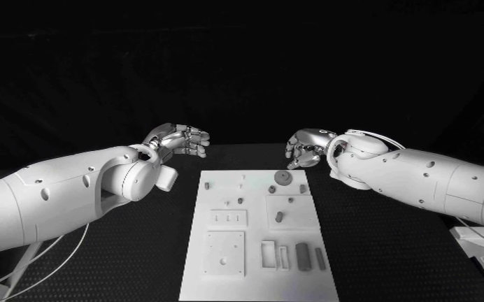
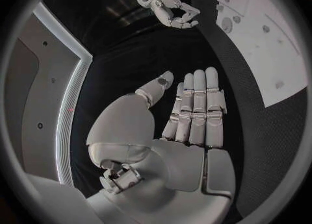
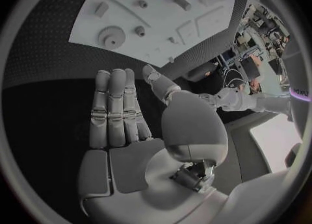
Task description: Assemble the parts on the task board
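— What lies nearest on the white rectangular task board [image 1: 257, 246]?

— A raised square plate [image 1: 224, 252] at its near left, then slim grey upright blocks [image 1: 303, 254] at the near right; their exact shapes are hard to make out.

— Farther along?

— Small grey pegs [image 1: 278, 215] at mid-board, and a round grey disc part [image 1: 283, 175] near the far edge.

— And the hands?

— Both hover over the black table [image 1: 373, 253] beyond the board's far corners. The left hand [image 1: 182, 140] grasps nothing, its fingers straight and together in its wrist view. The right hand [image 1: 308, 147] is likewise released and empty.
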`<action>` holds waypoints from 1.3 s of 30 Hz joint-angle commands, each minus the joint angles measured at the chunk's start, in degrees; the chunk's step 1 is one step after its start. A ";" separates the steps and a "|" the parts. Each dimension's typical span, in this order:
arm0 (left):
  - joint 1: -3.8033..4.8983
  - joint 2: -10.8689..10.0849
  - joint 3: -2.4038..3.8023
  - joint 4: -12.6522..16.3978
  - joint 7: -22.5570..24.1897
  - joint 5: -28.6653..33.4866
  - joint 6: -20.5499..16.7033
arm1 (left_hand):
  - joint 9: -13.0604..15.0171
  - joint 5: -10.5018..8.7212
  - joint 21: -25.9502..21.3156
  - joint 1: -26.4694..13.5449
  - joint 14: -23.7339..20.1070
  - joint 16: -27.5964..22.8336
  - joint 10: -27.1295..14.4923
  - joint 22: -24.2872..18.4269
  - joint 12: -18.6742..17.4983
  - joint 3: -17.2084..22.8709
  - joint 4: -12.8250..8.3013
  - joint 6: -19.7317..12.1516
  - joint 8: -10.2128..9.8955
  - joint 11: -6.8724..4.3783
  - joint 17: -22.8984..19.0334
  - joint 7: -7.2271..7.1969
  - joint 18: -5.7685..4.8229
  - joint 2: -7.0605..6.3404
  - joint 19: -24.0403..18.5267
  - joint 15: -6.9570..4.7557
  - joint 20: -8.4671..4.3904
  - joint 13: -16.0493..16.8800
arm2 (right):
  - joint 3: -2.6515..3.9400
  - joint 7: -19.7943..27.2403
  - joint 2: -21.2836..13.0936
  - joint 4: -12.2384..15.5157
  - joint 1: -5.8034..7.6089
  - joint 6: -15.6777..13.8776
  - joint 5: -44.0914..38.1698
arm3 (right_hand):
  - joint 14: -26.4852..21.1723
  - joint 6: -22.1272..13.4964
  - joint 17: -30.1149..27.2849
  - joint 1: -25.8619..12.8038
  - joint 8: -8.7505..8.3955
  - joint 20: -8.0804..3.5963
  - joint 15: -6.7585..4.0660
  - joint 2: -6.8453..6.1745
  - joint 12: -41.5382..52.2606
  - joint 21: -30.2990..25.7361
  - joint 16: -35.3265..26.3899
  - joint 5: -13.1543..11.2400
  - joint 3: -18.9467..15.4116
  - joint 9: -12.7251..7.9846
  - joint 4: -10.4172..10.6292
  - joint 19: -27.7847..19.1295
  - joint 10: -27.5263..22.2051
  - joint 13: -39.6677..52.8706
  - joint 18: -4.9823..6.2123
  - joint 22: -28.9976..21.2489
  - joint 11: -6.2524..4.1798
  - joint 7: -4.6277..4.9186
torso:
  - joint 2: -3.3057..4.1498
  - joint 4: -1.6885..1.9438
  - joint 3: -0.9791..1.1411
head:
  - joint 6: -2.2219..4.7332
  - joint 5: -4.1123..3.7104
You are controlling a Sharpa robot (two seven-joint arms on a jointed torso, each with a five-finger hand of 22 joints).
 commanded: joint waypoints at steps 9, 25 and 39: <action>0.07 -0.85 0.12 2.81 0.91 -0.81 0.83 | -0.28 -0.10 -0.09 -0.41 0.39 -0.55 0.32 0.16 -0.51 -0.45 0.11 0.19 -0.42 0.03 0.41 0.29 -0.44 -0.39 0.07 -0.12 -0.38 -0.02 | 0.03 -3.14 0.05 3.12 -1.03 -1.95 -9.99 | -2.93 0.41 11.96 -0.35 -2.39 -3.25 -1.42 -1.41 24.03 20.49 22.09 0.20 -0.12 -0.52 0.26 -1.82 -10.36 31.38 0.34 1.53 -0.92 -0.88 | 3.52 1.24 0.32 | 0.14 -1.18; 0.51 -2.10 0.32 5.05 0.81 -0.82 0.89 | -0.47 -0.11 -0.17 -0.65 0.42 -0.80 0.37 0.23 -0.77 -0.49 0.17 0.04 -0.64 0.06 0.76 0.40 -0.55 -0.39 0.09 -0.13 -0.49 -0.03 | 0.04 -4.19 1.38 2.16 -2.79 -2.16 -13.51 | -3.42 1.94 12.14 -1.08 -2.47 -3.42 -1.71 -1.41 25.95 26.12 28.20 0.20 1.49 0.36 0.11 -4.10 -10.40 38.93 0.36 1.34 -1.22 -1.18 | 5.89 1.89 0.55 | 0.43 -1.19; 0.89 -2.57 0.38 5.83 0.65 -0.87 0.96 | -0.58 -0.12 -0.22 -0.87 0.46 -0.97 0.42 0.28 -0.94 -0.53 0.28 0.02 -0.73 0.08 1.00 0.44 -0.62 -0.45 0.11 -0.15 -0.54 -0.03 | 0.04 -4.55 2.09 1.46 -3.13 -2.38 -15.04 | -3.28 3.06 11.80 -1.07 -2.23 -3.82 -2.02 -0.67 26.50 27.52 29.71 0.20 1.91 0.72 0.09 -3.97 -10.20 40.96 0.36 1.28 -1.57 -1.55 | 6.80 2.21 0.62 | 0.46 -1.21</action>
